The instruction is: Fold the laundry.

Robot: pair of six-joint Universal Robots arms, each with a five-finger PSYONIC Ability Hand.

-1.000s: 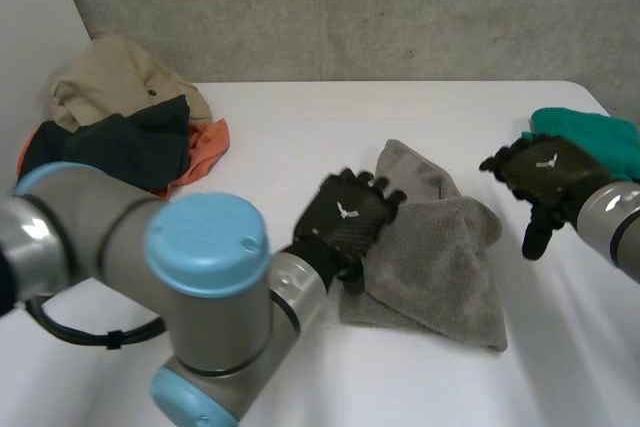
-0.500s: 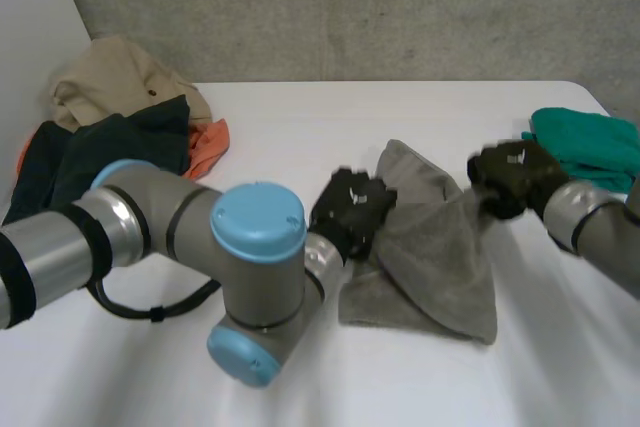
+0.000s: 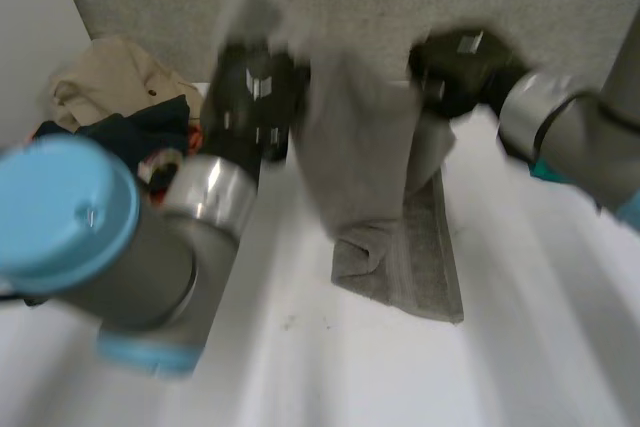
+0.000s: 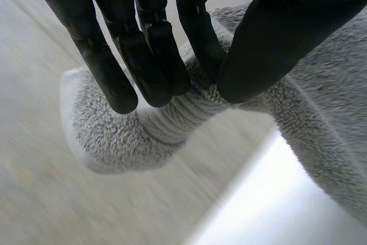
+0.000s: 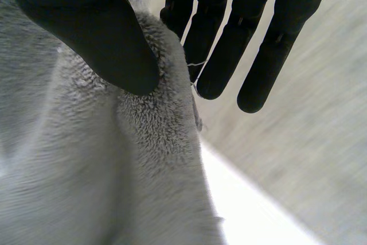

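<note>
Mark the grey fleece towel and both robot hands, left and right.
grey fleece towel (image 3: 410, 267): head view, its lower folded end.
left robot hand (image 4: 198, 32): left wrist view, a finger pinching the towel.
right robot hand (image 5: 86, 21): right wrist view, the thumb on the towel.

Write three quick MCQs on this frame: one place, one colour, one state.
1. Where is the lower end of the towel? A) wholly in the air B) on the table C) over the table's near edge
2. Towel colour? A) grey B) teal C) orange
3. The left hand is: A) open above the towel B) curled, holding nothing C) shut on the towel

B: the lower end lies on the table in the head view.
A: the pile looks grey in every view.
C: fingers and thumb pinch it in the left wrist view.
</note>
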